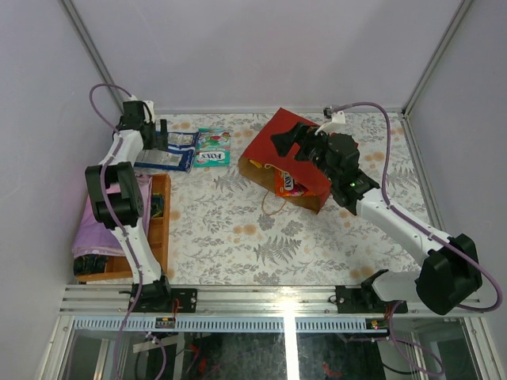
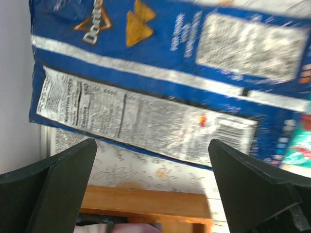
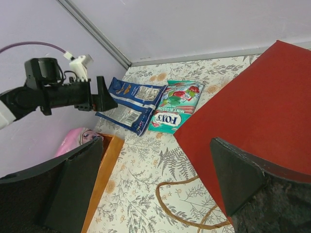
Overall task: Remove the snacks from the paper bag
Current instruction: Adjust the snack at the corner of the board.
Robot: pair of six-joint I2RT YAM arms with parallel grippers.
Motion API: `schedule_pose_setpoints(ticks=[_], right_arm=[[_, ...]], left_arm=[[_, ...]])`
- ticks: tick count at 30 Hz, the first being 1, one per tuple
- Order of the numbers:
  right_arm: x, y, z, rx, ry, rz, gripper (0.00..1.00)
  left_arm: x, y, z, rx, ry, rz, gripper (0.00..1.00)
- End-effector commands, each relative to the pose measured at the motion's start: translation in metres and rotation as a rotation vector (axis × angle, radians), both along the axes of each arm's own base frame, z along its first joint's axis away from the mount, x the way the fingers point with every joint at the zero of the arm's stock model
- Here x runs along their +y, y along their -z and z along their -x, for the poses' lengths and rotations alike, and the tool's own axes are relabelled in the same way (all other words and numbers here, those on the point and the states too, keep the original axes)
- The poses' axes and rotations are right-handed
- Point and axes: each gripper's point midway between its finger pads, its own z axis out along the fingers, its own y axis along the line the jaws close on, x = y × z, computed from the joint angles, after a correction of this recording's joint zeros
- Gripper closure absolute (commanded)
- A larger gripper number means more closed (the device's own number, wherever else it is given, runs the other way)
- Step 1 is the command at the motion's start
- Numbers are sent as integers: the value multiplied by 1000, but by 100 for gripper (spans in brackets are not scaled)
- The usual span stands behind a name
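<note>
The left gripper (image 1: 163,133), jaws spread wide and holding nothing, hovers at the table's far left, just above one blue-and-white pack (image 1: 170,152). A teal FOX'S pouch (image 1: 213,148) lies touching it on its right. The right gripper (image 1: 289,142), also open and empty, hangs over the red paper bag (image 1: 261,149). An orange pouch (image 1: 290,187) shows in the bag's mouth.

My left wrist feed shows the blue pack (image 2: 160,97) blurred and running off the top edge. From above, my right arm (image 1: 348,170) covers part of the paper bag (image 1: 265,146); the orange packet (image 1: 290,185) inside barely shows.
</note>
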Motion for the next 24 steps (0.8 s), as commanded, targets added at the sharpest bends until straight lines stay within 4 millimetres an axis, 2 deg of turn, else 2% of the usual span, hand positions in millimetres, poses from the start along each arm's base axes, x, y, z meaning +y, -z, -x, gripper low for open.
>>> schedule_pose_setpoints(ticks=[1, 5, 7, 8, 10, 14, 17, 24], right_arm=[[-5, -42, 5, -105, -7, -27, 0], [-9, -44, 8, -118, 1, -15, 1], [-11, -46, 8, -127, 4, -10, 1], [-12, -48, 8, -132, 6, -7, 0], [-14, -47, 9, -132, 8, 2, 0], [-17, -46, 8, -133, 15, 5, 1], [-16, -43, 6, -126, 10, 0, 1], [-17, -40, 3, -119, 13, -2, 1]], left_arm=[[-53, -43, -24, -155, 41, 143, 0], [-118, -47, -35, -183, 167, 290, 0], [-152, -41, -39, -177, 234, 311, 0], [-159, -35, -40, -167, 238, 298, 0], [-159, -19, -43, -142, 204, 270, 0], [-143, 10, -51, -113, 120, 253, 0], [-137, 26, -60, -95, 110, 319, 0], [-136, 41, -79, -117, 108, 503, 0]])
